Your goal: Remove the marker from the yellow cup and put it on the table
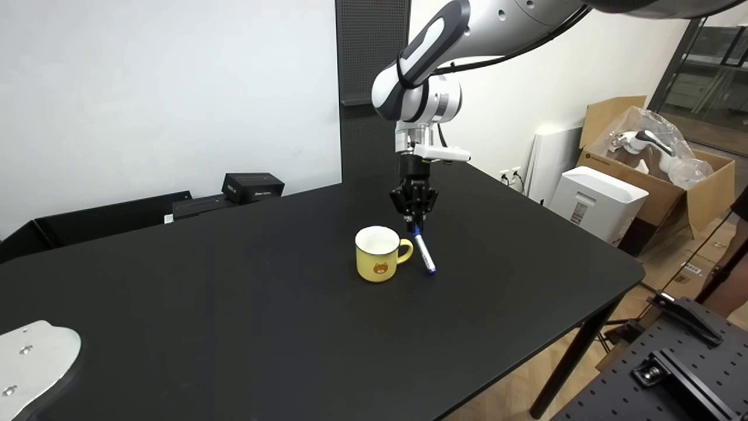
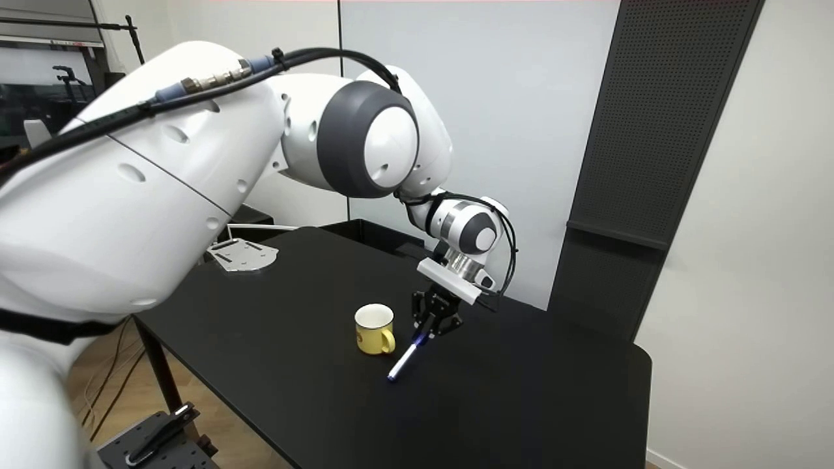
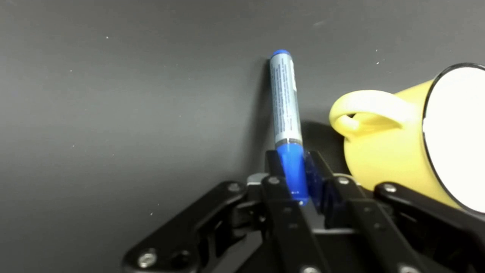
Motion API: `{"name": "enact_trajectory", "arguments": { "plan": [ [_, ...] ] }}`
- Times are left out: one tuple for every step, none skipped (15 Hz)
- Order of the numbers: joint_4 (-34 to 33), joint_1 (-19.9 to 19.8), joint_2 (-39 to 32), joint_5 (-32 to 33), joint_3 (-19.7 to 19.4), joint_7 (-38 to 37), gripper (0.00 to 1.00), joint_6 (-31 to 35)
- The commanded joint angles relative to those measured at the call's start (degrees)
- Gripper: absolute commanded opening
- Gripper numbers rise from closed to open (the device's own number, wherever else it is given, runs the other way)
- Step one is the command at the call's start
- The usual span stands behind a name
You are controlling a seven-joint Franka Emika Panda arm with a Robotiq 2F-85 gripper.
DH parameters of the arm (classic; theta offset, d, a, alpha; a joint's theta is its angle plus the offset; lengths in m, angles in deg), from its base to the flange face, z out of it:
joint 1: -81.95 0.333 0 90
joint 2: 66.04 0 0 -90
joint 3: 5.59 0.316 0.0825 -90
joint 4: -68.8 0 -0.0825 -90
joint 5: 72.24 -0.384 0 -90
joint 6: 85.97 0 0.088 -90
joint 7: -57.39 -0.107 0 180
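The marker is a white stick with blue ends; it shows in both exterior views (image 1: pixel 425 251) (image 2: pixel 405 359) and in the wrist view (image 3: pixel 285 98). My gripper (image 1: pixel 415 224) (image 2: pixel 424 331) (image 3: pixel 292 157) is shut on its blue cap. The marker slants down to the black table (image 1: pixel 263 333) (image 2: pixel 521 404) (image 3: pixel 151 113); its far end is at or very near the surface. The yellow cup (image 1: pixel 368 266) (image 2: pixel 371 341) (image 3: pixel 394 151) stands upright beside the gripper, handle toward the marker, apart from it. Its visible white inside shows nothing in it.
A pale metal plate (image 1: pixel 41 359) (image 2: pixel 244 255) lies at a table corner. Black boxes (image 1: pixel 253 188) and a black tray (image 1: pixel 111 219) stand along the back edge by the wall. The table's edge (image 1: pixel 543 345) drops off to the floor at the side.
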Motion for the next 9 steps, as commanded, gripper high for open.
{"name": "enact_trajectory", "arguments": {
  "plan": [
    [-4.42,-0.57,-2.27,-0.43,0.51,-1.6,0.05,-2.78],
    [-4.82,-0.52,-2.49,-0.4,0.53,-1.58,0.05,-2.98],
    [-5.07,-0.45,-2.66,-0.3,0.58,-1.44,0.05,-3.08],
    [-5.3,-0.4,-2.81,-0.24,0.59,-1.42,0.05,-3.17],
    [-5.56,-0.37,-2.98,-0.22,0.63,-1.39,0.05,-3.32],
    [-5.85,-0.38,-3.16,-0.23,0.67,-1.36,0.05,-3.53],
    [-6.1,-0.41,-3.33,-0.24,0.7,-1.32,0.05,-3.75],
    [-6.29,-0.4,-3.46,-0.21,0.69,-1.37,0.05,-3.92],
    [-6.41,-0.34,-3.53,-0.21,0.63,-1.66,0.23,-4.06]
  ]
}}
